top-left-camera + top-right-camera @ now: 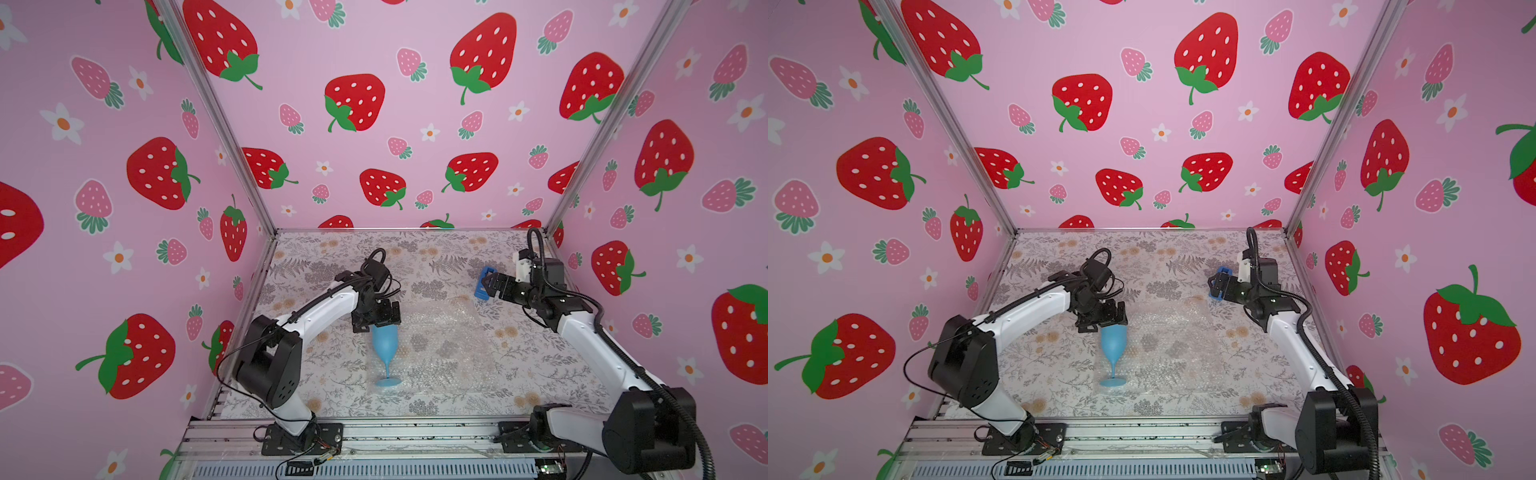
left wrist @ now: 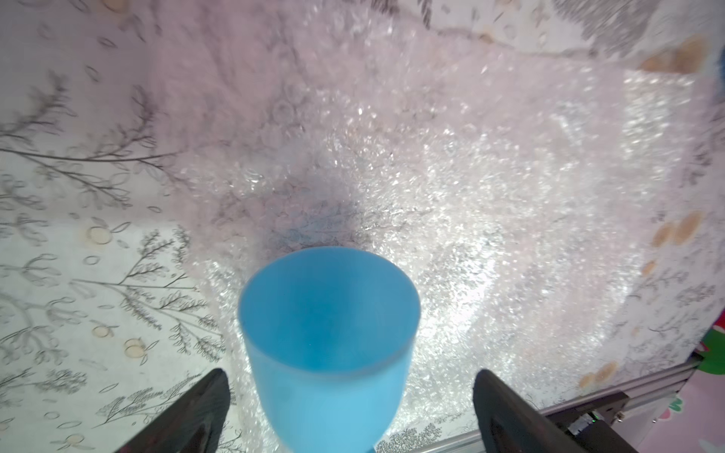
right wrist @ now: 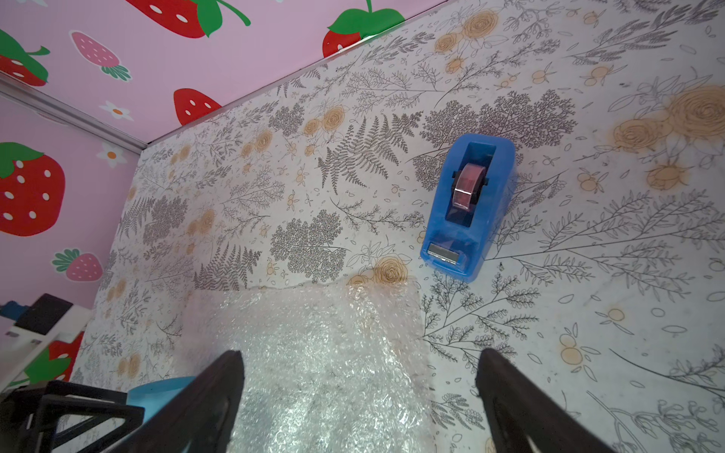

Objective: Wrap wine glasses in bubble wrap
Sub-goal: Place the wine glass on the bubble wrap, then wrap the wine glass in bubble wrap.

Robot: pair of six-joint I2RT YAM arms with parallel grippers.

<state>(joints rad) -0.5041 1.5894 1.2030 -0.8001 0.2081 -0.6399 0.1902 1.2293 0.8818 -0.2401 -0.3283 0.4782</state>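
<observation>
Floral table (image 1: 540, 353) bears bubble wrap (image 1: 444, 345), goblet (image 1: 384, 340) between the parted left gripper (image 2: 351, 372).

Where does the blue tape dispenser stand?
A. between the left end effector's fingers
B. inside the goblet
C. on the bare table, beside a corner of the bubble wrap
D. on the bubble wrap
C: the right wrist view shows the tape dispenser on the table, just off a corner of the bubble wrap.
</observation>
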